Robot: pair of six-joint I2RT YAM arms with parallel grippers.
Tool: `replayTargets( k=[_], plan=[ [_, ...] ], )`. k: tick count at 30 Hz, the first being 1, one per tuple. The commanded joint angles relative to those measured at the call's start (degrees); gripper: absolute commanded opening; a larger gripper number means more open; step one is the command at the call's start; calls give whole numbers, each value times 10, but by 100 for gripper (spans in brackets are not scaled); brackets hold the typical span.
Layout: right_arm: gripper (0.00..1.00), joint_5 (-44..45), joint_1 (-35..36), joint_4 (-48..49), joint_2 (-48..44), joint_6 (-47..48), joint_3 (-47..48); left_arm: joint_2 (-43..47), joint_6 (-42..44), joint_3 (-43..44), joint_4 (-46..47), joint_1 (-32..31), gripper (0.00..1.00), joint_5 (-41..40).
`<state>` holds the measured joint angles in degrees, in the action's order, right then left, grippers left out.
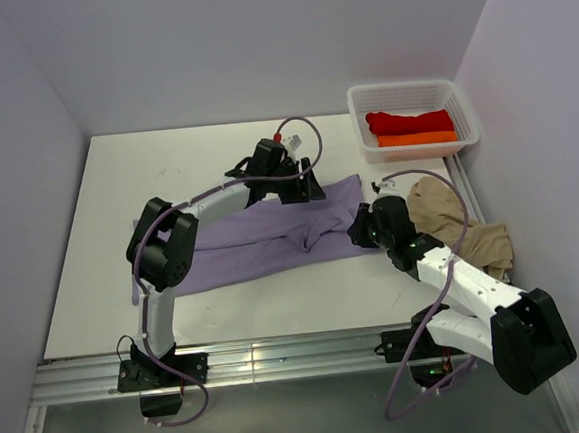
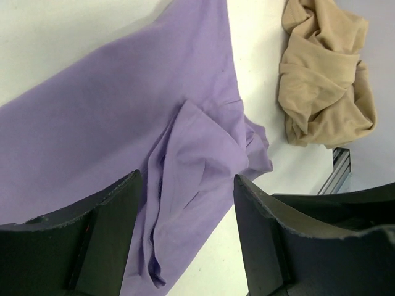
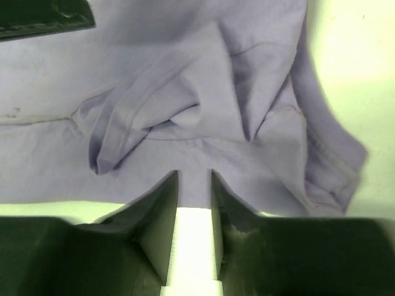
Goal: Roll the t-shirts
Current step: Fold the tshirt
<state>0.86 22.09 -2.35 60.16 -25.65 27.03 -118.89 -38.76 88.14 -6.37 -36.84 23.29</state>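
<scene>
The lavender t-shirt (image 1: 271, 240) lies spread across the middle of the table, with a folded sleeve bunched near its right end (image 2: 197, 148). My left gripper (image 1: 299, 184) hovers over the shirt's far edge with its jaws part open and empty (image 2: 186, 180). My right gripper (image 1: 364, 229) is at the shirt's right hem (image 3: 203, 139); its jaws stand a narrow gap apart (image 3: 194, 176), tips over the cloth, nothing pinched. The beige t-shirt (image 1: 458, 231) lies crumpled at the right and also shows in the left wrist view (image 2: 324, 80). The red t-shirt (image 1: 409, 121) and the orange t-shirt (image 1: 417, 138) lie rolled in the basket.
A white mesh basket (image 1: 362, 120) stands at the back right corner. The metal rail (image 1: 281, 358) runs along the near table edge. Walls close in at the left, back and right.
</scene>
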Motion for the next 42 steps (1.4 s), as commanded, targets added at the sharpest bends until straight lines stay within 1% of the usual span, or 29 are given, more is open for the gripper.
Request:
replayTargets(
  k=[1, 3, 4, 7, 11, 12, 14, 17, 18, 19, 22, 29, 35, 40, 42],
  plan=[
    [37, 13, 1, -5, -27, -6, 0, 1, 15, 27, -19, -1, 66, -3],
    [55, 14, 1, -5, -27, -4, 6, 1, 14, 28, -32, 0, 66, -10],
    [57, 14, 1, -5, -25, -2, 11, 1, 13, 31, -41, 0, 66, -16],
    [60, 10, 1, -14, 3, 6, 47, 11, 9, 21, -62, 1, 66, -33],
    [59, 3, -1, -46, 93, 21, 149, 49, 5, -34, -33, 11, 66, -30],
    [59, -6, -3, -48, 128, 24, 163, 54, 8, -47, -32, 13, 66, -30],
    [59, -6, -6, -46, 156, 25, 195, 63, 18, -56, -35, 15, 65, -30],
    [58, -6, -15, -46, 205, 27, 233, 62, 27, -61, -39, 15, 65, -27],
    [58, -22, -19, -45, 217, 30, 241, 60, 29, -63, -39, 14, 64, -29],
    [57, -21, -26, -47, 244, 29, 248, 59, 31, -63, -38, 14, 64, -25],
    [55, -34, -41, -40, 279, 23, 264, 52, 34, -57, -42, 10, 63, -25],
    [53, -34, -49, -51, 344, 21, 308, 59, 42, -56, -52, 5, 62, -41],
    [54, -43, -50, -47, 382, 8, 313, 72, 45, -66, -60, 6, 62, -52],
    [55, -43, -50, -41, 392, 3, 313, 81, 48, -72, -65, 7, 63, -58],
    [44, -40, -50, -44, 394, 4, 316, 87, 48, -77, -65, 7, 63, -58]
  ],
)
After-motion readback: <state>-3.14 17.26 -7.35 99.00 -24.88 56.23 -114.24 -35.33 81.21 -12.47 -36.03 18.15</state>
